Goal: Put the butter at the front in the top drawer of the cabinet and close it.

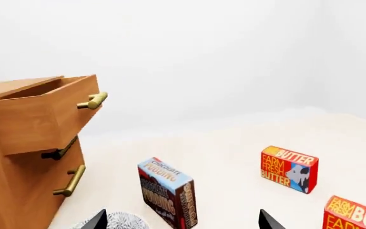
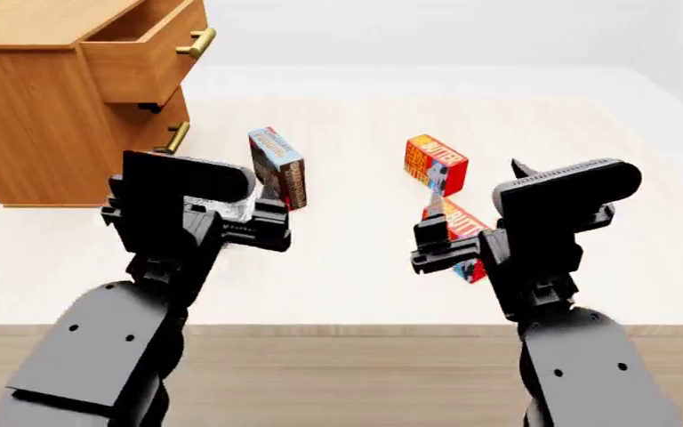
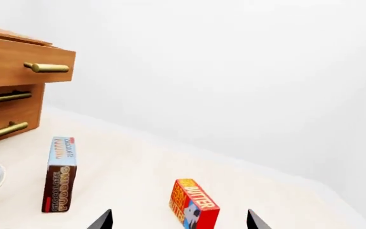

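The cabinet stands at the far left with its top drawer pulled open, also seen in the left wrist view. Two red butter cartons lie on the table. The front butter is partly hidden behind my right gripper, which hovers right at it, open. The farther butter stands behind. The left wrist view shows both, the nearer and the farther. My left gripper is open and empty. A butter carton shows ahead of the right fingertips; which one I cannot tell.
A blue-and-brown chocolate pudding box stands upright between the cabinet and the butter. A patterned bowl sits just below my left gripper, near the cabinet's lower drawers. The table's front edge runs close to my arms.
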You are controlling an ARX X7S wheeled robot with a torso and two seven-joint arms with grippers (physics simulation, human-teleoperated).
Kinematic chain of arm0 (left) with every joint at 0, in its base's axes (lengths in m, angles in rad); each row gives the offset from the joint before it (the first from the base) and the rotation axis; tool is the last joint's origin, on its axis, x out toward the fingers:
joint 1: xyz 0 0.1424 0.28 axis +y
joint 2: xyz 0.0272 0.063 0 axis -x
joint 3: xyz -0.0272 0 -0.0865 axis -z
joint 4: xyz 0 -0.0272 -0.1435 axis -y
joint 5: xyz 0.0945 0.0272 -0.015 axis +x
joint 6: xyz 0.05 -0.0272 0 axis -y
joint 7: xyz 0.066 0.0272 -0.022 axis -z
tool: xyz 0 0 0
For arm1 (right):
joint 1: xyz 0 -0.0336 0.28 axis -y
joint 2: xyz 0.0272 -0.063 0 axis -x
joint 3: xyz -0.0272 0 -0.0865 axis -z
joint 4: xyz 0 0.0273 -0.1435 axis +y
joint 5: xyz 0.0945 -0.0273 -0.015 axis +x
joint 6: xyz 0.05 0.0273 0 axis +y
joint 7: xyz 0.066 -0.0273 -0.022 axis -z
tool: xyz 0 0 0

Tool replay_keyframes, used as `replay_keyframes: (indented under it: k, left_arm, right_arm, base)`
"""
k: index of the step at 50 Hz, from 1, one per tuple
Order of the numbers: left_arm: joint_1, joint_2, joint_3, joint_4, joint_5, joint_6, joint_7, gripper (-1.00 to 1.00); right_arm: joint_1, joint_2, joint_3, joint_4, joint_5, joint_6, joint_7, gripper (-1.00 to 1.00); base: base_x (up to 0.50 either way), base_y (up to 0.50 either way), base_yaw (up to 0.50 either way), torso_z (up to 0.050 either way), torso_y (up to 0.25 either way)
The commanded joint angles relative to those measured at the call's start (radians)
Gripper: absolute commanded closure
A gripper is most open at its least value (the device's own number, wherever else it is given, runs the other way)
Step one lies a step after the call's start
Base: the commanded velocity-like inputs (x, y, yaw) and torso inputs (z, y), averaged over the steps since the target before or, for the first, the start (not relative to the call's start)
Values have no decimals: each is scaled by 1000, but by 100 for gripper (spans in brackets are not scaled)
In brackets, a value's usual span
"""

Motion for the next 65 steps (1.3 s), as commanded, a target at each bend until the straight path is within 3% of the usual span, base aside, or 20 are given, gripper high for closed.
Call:
replay_keyframes:
  k: [1,11,20,29,65]
  left_arm:
    - [-456,-24,-4,-43,-175,-471,-17,-100]
    - [-838,-53,69,-504,-165,-323,-4,-100]
    - [-980,-61,117,-734,-140,-213,32,-100]
    - [-1007,-51,120,-813,-130,-152,28,-100]
    - [-969,-54,134,-770,-154,-153,18,-100]
  right_arm:
    - [451,17,-30,-67,30,607,-140,-100]
    - [714,-1,7,209,51,601,-216,-100]
    - [781,-17,22,311,58,556,-214,-100]
    - [782,-34,55,293,90,520,-241,-100]
    - [757,-34,80,226,123,540,-233,-100]
  base:
    - [0,0,0,0,0]
    - [0,0,0,0,0]
    - [0,0,0,0,0]
    - [264,0,0,0,0]
    - [486,0,0,0,0]
